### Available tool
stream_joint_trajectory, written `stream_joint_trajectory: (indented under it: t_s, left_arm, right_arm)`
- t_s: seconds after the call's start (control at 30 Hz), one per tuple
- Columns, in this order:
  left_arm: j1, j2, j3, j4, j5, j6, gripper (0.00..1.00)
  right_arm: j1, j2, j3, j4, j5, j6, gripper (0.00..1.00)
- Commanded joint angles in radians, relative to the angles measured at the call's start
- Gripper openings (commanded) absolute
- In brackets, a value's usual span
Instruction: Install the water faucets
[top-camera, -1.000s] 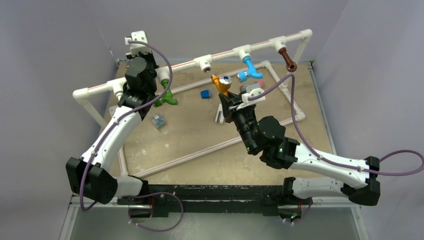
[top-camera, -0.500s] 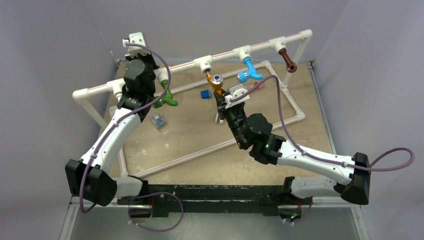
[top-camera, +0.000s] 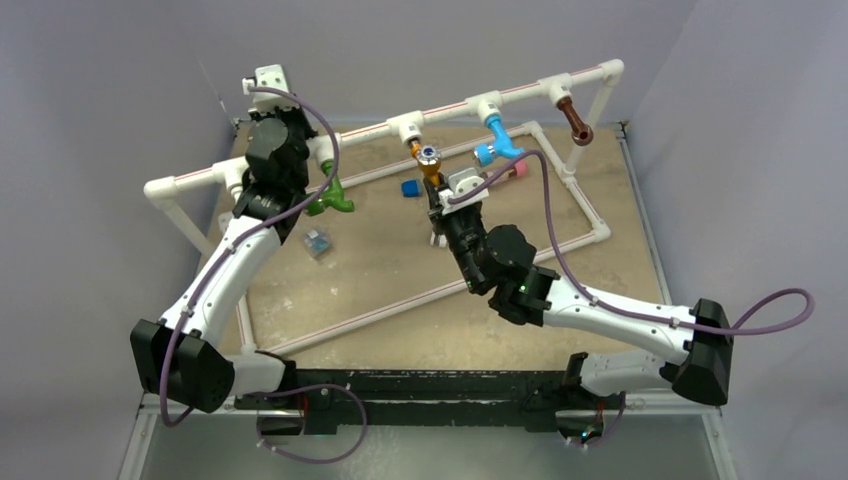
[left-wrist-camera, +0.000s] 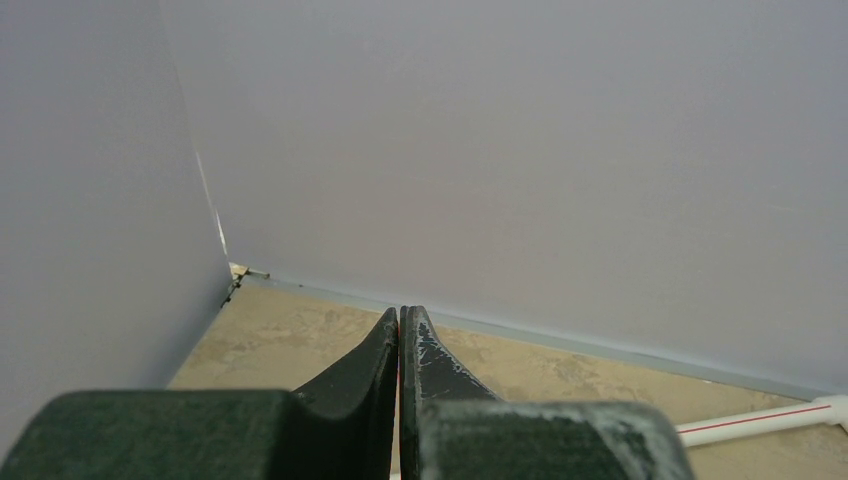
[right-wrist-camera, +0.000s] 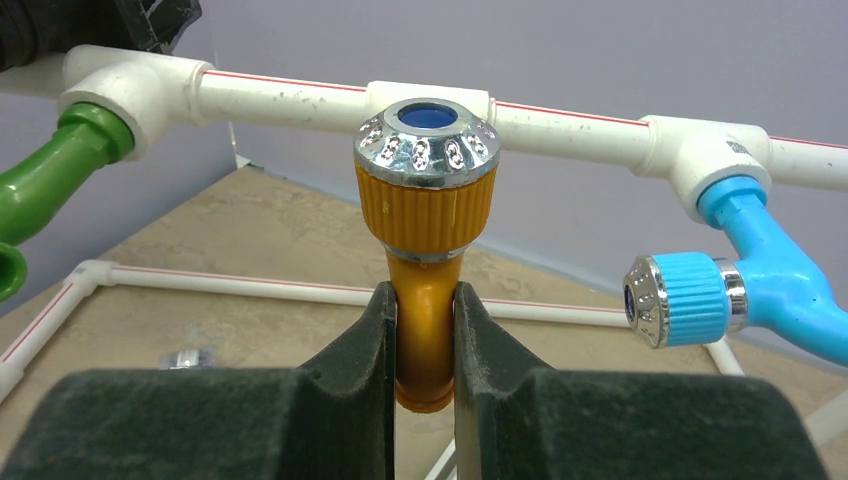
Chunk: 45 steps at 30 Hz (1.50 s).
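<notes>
Fitted: green faucet (top-camera: 333, 195), blue faucet (top-camera: 498, 140), brown faucet (top-camera: 574, 120). Apparently pending: orange faucet (right-wrist-camera: 428, 190), clamped in right gripper (right-wrist-camera: 425, 300). Left gripper (left-wrist-camera: 400, 320) closed, empty.

Plain pale lavender-grey back wall (top-camera: 450, 40), matte, no windows. Same-colour left panel (top-camera: 90, 120) & right panel (top-camera: 760, 150) box the area in on 3 sides. Tan mottled tabletop board (top-camera: 380, 270) runs up to the walls, w/ a thin grey metal rim (top-camera: 655, 250) along its right edge. Dull grey sheet-metal ledge (top-camera: 430, 455) at the near side. Thin white corner seam (left-wrist-camera: 213, 215) btwn left panel & back wall. Light soft, even; shadows faint.
</notes>
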<state>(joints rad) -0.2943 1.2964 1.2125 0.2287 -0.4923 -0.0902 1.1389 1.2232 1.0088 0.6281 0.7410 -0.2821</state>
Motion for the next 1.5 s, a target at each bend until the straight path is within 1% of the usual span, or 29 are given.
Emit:
stream_joint_trajectory:
  t_s: [0.0, 0.33, 0.6, 0.97, 1.47]
  left_arm:
    - [0.03, 0.043, -0.085, -0.196, 0.055, -0.026, 0.0]
    - [0.041, 0.044, -0.085, -0.203, 0.077, -0.034, 0.0]
    - [0.045, 0.044, -0.085, -0.206, 0.081, -0.034, 0.0]
    - [0.052, 0.046, -0.085, -0.209, 0.089, -0.04, 0.0]
    - [0.061, 0.047, -0.084, -0.214, 0.1, -0.049, 0.0]
  right_arm:
    - [-0.01, 0.012, 0.01, 0.086, 0.001, -0.031, 0.0]
    - [-0.012, 0.051, 0.027, 0.115, 0.014, -0.102, 0.0]
    - [-0.012, 0.036, 0.037, 0.117, 0.029, -0.137, 0.0]
    - [-0.01, 0.028, 0.06, 0.113, 0.043, -0.148, 0.0]
    - [-0.01, 0.039, 0.092, 0.096, 0.02, -0.147, 0.0]
